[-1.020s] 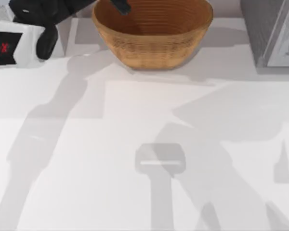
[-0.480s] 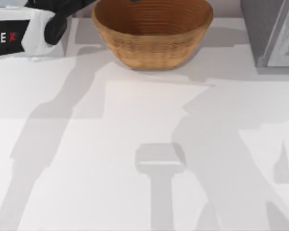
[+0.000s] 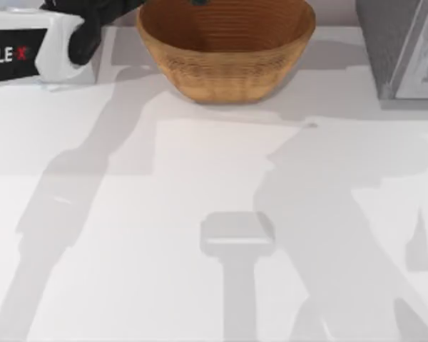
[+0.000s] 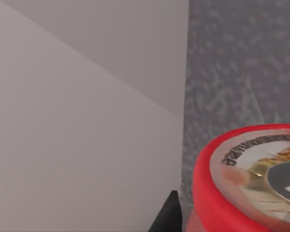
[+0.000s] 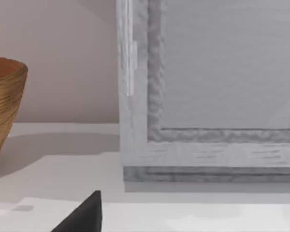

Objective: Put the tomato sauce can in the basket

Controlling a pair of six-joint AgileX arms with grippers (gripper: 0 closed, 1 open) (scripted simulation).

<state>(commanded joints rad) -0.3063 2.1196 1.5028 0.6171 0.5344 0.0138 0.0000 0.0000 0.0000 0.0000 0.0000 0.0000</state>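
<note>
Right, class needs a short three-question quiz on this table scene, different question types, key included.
1. True or false: the basket lies tipped on its side.
2. The tomato sauce can, seen in the left wrist view, has a rim that is: A red, B blue, C green.
3. Fill in: in the top view, the grey box stands to the basket's ____.
Key: 1 false, it is upright; 2 A; 3 right.

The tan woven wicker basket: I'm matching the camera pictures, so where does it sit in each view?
Top view: the tan woven wicker basket stands at the far edge, centre.
Right wrist view: its ribbed side is cut off at the picture's edge, apart from the cabinet.
Left wrist view: a close-up of the red tomato sauce can.
Shared landmark: the grey framed cabinet, to the basket's right in the top view.
</note>
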